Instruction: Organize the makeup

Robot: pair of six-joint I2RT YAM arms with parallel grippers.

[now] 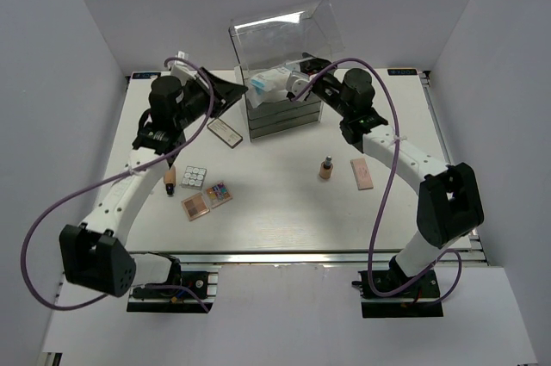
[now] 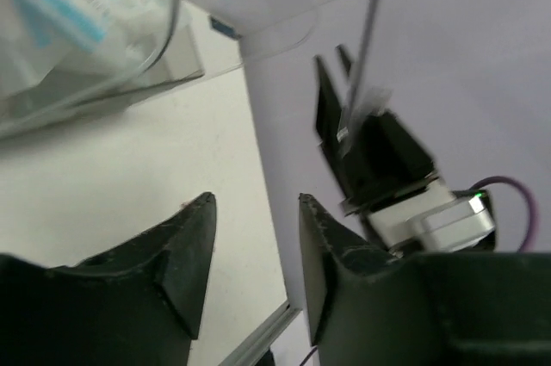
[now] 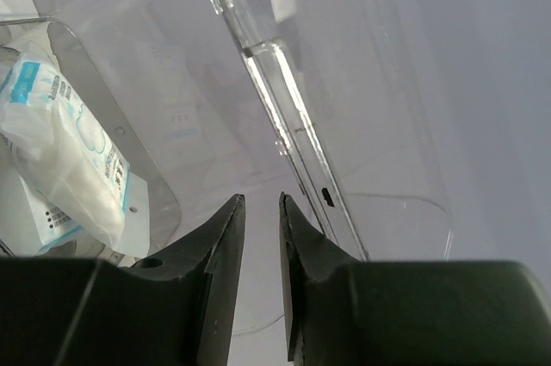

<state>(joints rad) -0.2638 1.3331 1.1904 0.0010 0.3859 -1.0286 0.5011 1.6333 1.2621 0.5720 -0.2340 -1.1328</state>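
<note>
Clear acrylic box point(image 1: 275, 120) lid point(image 1: 297, 34) up, white-and-blue packet point(image 1: 274, 82) in top tray; palettes point(image 1: 195, 204), brown bottle point(image 1: 326, 168) loose on table point(image 1: 275, 211). Left gripper point(image 2: 256, 202) half open, right gripper point(image 3: 261, 198) barely parted, both empty. Risk: nudging lid shut.

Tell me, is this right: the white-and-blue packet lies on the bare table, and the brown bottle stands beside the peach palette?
Not quite: the packet lies in the open top of the clear box, as the top external view shows. The brown bottle does stand beside the peach palette.

White-blue packet point(image 1: 274, 83) in drawer box point(image 1: 277, 121) top; brown bottle point(image 1: 326, 168) upright (beside pink palette point(image 1: 362, 173)).
</note>
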